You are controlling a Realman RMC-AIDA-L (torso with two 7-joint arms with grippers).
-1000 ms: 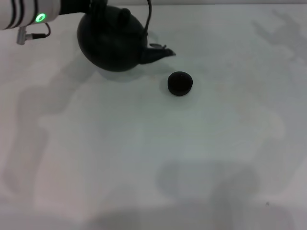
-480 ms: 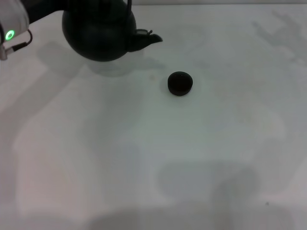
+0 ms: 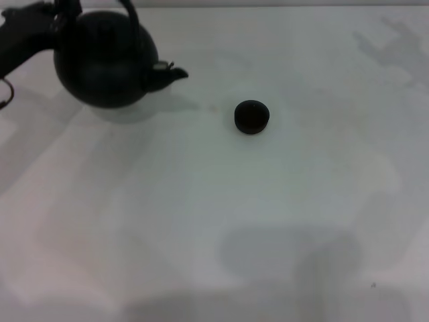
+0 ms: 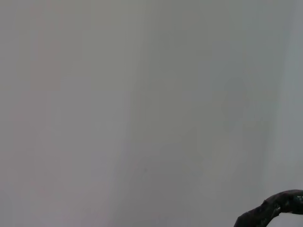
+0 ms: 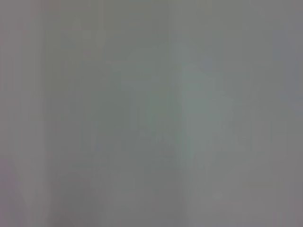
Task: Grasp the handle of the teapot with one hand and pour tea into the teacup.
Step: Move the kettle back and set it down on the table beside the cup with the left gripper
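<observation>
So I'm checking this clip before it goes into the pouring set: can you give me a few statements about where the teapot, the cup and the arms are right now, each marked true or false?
1. The teapot sits at the far left of the table, to the left of the teacup. True.
2. The spout is directly over the teacup. False: the spout points toward the cup but stops well short of it, with bare table between them.
3. The left gripper is at the base of the handle. True, though its jaws cannot be made out.
4. The teacup lies tipped on its side. False: it stands upright.
5. The right gripper is reaching for the teacup. False: it is not in view.
</observation>
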